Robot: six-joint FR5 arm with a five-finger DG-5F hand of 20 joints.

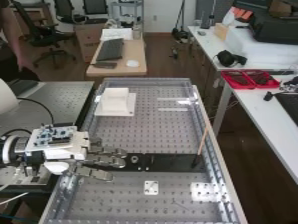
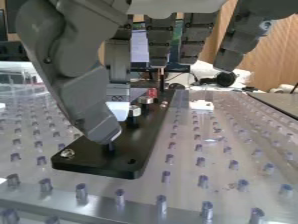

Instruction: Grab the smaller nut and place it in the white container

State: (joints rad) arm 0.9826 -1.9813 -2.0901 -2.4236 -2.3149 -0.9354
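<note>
1. Across the middle of the bench (image 1: 140, 135), a long black plate (image 1: 169, 162) is lying, with the work centring on its end nearest the hand.
2. From the high view's left edge, the white arm (image 1: 6, 102) is extending over the bench's side.
3. At the plate's near end, the hand (image 1: 93, 156) is hanging with its fingers straight and a little spread, its thumb standing apart; it is pinching nothing.
4. Towards the far end of the bench, the white container (image 1: 115, 104) is sitting upright, well apart from the hand. What it is holding inside, I cannot tell.
5. Nearer the high view's camera, a small white block (image 1: 151, 188) is resting beside the plate.
6. On the plate, at least 2 metal nuts (image 2: 146, 100) are sitting close together, near the fingers. Which is being called the smaller, I cannot tell for sure.
7. As for progress, the task is seemingly standing at the approach: gripping, lifting, carrying to the container and letting go are all remaining, 4 steps in my judgement.
</note>
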